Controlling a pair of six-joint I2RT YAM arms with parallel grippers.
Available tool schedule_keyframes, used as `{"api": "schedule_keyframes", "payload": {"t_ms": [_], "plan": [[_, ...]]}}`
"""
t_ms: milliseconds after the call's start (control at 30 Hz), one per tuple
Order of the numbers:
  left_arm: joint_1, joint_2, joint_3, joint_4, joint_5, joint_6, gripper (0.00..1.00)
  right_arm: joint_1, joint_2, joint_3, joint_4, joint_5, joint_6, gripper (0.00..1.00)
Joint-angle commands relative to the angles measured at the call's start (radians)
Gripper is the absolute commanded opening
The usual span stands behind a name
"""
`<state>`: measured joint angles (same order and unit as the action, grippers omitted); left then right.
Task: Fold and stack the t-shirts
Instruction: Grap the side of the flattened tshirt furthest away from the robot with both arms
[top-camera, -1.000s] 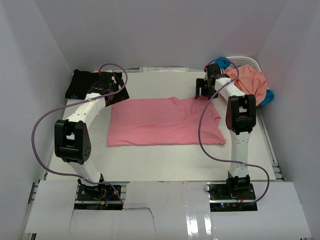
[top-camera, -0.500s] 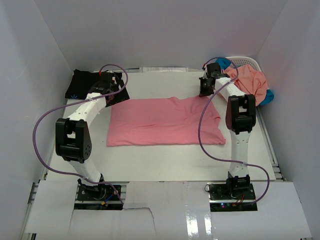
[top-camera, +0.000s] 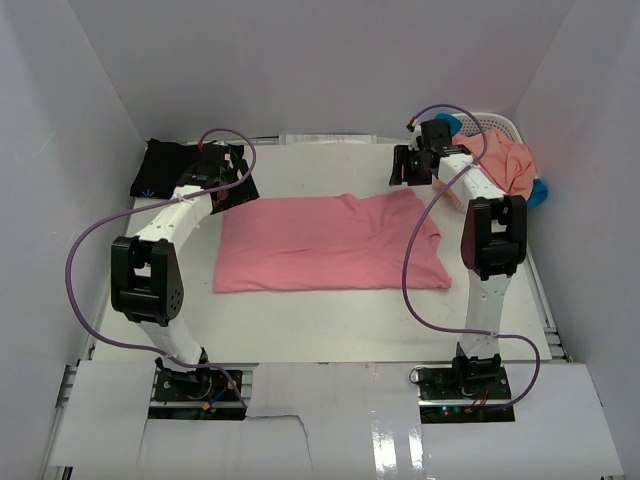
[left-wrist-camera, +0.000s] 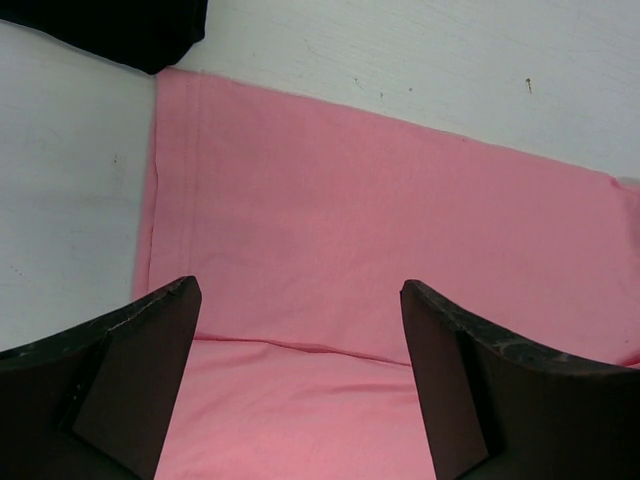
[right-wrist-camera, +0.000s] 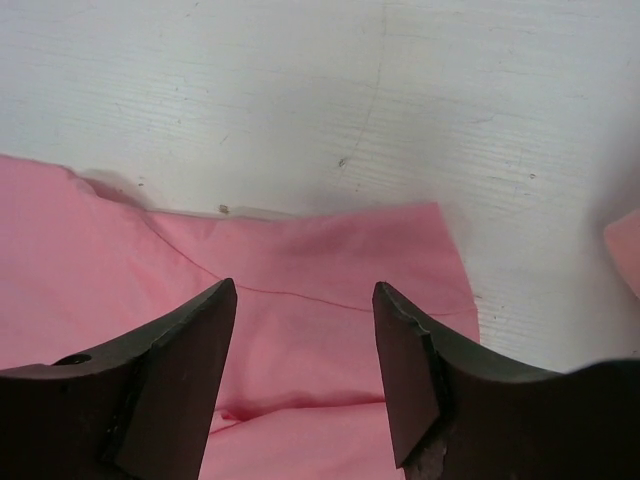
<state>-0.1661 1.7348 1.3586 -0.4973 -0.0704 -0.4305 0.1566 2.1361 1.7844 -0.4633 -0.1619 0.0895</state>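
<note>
The rose-pink t-shirt (top-camera: 330, 243) lies flat, folded into a wide rectangle, in the middle of the table; it fills the left wrist view (left-wrist-camera: 380, 240) and the lower part of the right wrist view (right-wrist-camera: 330, 300). My left gripper (top-camera: 232, 190) is open and empty over the shirt's far left corner. My right gripper (top-camera: 408, 170) is open and empty just above the shirt's far right corner. A folded black t-shirt (top-camera: 160, 170) with a tiny blue mark lies at the far left. The salmon-orange t-shirt (top-camera: 505, 165) and the bright blue one (top-camera: 540, 192) hang from the basket.
A white lattice basket (top-camera: 495, 123) stands at the far right corner against the white wall. White walls close in the table on three sides. Purple cables loop from both arms.
My right gripper has risen and moved back from the shirt's far right corner toward the far wall. The left arm and the pink shirt have not moved.
</note>
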Motion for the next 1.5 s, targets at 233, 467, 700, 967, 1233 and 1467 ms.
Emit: {"api": "schedule_keyframes", "payload": {"t_ms": [233,467,700,967,1233,1467], "plan": [[-0.001,-0.018,0.039,-0.001,0.003,-0.001,0.92,-0.005,0.087,0.096,-0.014,0.056,-0.005,0.65],[-0.001,-0.017,0.037,-0.003,-0.002,0.003,0.92,-0.005,0.134,0.155,-0.029,0.093,-0.005,0.66],[0.0,-0.012,0.039,-0.003,-0.005,0.003,0.92,-0.005,0.186,0.184,-0.064,0.125,-0.023,0.65],[0.0,-0.007,0.04,-0.003,-0.003,0.004,0.92,-0.003,0.192,0.158,-0.089,0.116,-0.034,0.56],[-0.001,-0.006,0.04,-0.006,-0.009,0.004,0.92,0.003,0.231,0.196,-0.118,0.058,-0.047,0.31],[-0.001,-0.007,0.04,-0.006,-0.017,0.004,0.92,0.011,0.235,0.184,-0.118,0.05,-0.042,0.54]]}}
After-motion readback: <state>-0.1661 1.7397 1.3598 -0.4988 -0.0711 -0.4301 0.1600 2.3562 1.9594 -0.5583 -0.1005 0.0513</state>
